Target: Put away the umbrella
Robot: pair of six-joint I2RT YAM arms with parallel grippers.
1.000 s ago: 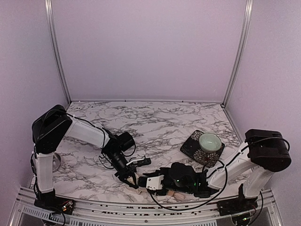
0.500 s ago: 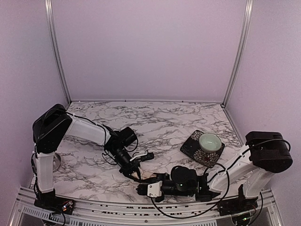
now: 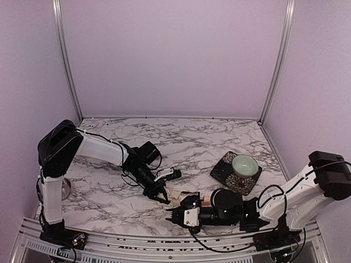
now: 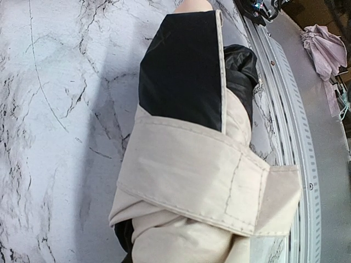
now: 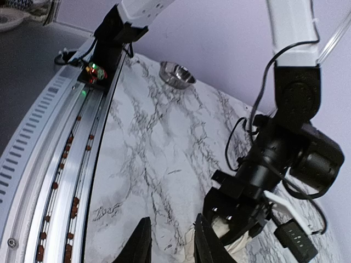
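Left tool (image 3: pixel 158 195) tight around umbrella (image 4: pixel 192 181).

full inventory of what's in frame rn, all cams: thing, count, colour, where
umbrella: 1, cream-beige with black lining, folded and strapped, near the table's front edge, in the left gripper.
bowl: 1, pale green, on the plate.
plate: 1, dark, patterned, square, right side of the table.
metal bowl: 1, silver, left edge of the table by the left arm's base.
table: 1, white marble with grey veins.
crumpled fabric: 1, pinkish, off the table beyond the front rail.
left gripper: 1, black, closed on the umbrella.
right gripper: 1, black, open, empty, facing the left gripper.
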